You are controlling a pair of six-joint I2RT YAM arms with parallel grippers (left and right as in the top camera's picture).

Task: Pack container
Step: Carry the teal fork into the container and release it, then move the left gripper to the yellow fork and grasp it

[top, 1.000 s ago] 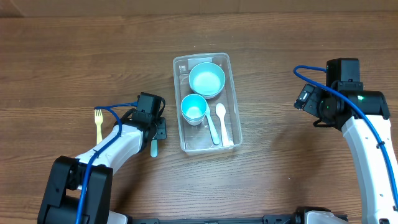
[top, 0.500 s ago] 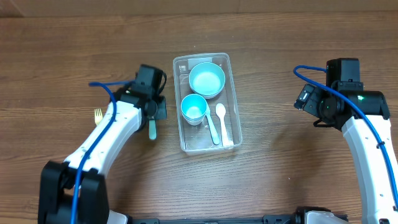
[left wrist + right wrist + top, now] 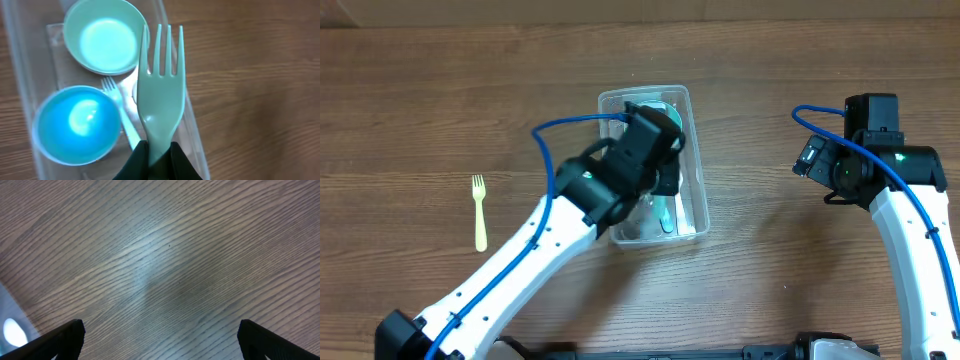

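The clear container [image 3: 698,190] stands mid-table and holds a light-blue bowl [image 3: 102,37], a blue cup [image 3: 77,125] and white cutlery [image 3: 120,107]. My left gripper [image 3: 665,182] hangs over the container's middle. It is shut on the handle of a pale green fork [image 3: 160,95], whose tines point along the tub's right wall [image 3: 194,137]. In the left wrist view the jaws [image 3: 159,156] pinch the fork's handle. My right gripper [image 3: 810,158] is open and empty above bare wood to the right of the container, and its fingertips show far apart in the right wrist view [image 3: 160,340].
A yellow fork [image 3: 479,212] lies on the wooden table far left of the container. My left arm [image 3: 550,250] stretches diagonally from the bottom left to the tub. A corner of the container shows at the right wrist view's lower left [image 3: 10,330].
My left arm has swung right from the table beside the container to above it, carrying the pale green fork. The yellow fork is uncovered. The right arm has not moved.
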